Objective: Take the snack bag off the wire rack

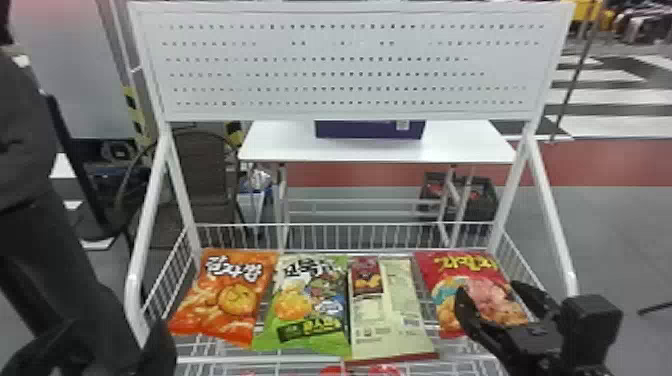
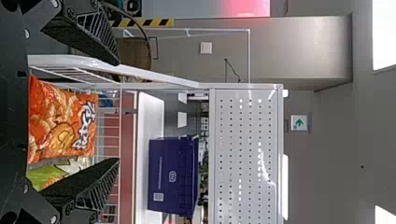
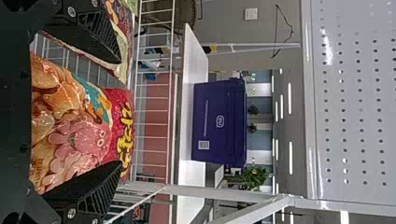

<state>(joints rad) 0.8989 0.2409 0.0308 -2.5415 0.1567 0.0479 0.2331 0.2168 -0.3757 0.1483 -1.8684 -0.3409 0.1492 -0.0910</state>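
White wire rack, four snack bags abreast, left gripper, right gripper, both sets of jaws apart

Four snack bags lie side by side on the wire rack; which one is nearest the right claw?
The red bag, at the row's right end: the right claw is at it, while the orange bag, green bag and pale bag lie farther left.

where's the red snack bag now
In the head view, the red bag lies at the wire rack's right end, beside the cream bag, near the right hand.
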